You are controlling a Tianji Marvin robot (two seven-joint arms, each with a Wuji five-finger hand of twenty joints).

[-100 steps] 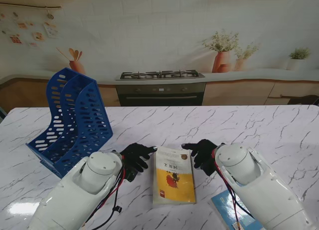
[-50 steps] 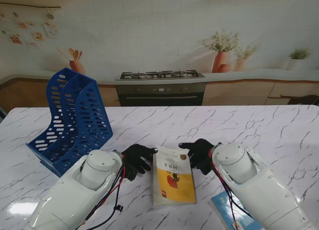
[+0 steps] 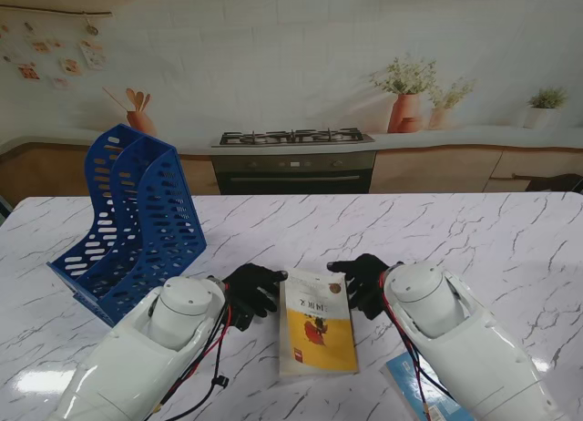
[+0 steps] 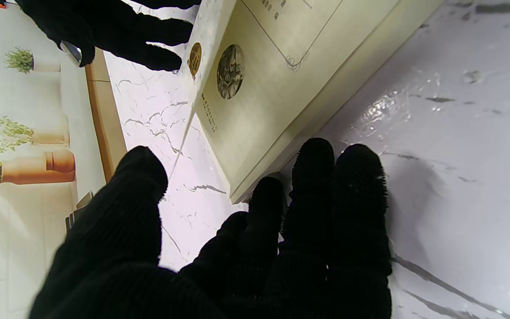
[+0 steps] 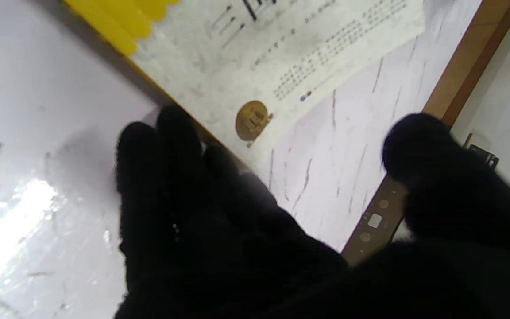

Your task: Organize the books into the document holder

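A white and yellow book (image 3: 316, 323) lies flat on the marble table (image 3: 455, 239) between my two black-gloved hands. My left hand (image 3: 250, 290) is open, its fingertips (image 4: 312, 159) at the book's (image 4: 277, 79) left far corner. On the other side my right hand (image 3: 361, 281) is open too, with its fingers (image 5: 171, 141) against the book's (image 5: 281, 48) right far edge and its thumb spread. The blue document holder (image 3: 127, 222) stands upright at the left of the table, its slots showing nothing inside.
A second book with a blue cover (image 3: 421, 394) lies near the table's front edge under my right arm. A stove and plant pots stand on the counter beyond the table.
My right hand has slid a little left, closer to the book's right edge. My left hand has edged slightly toward the book. The book has not moved.
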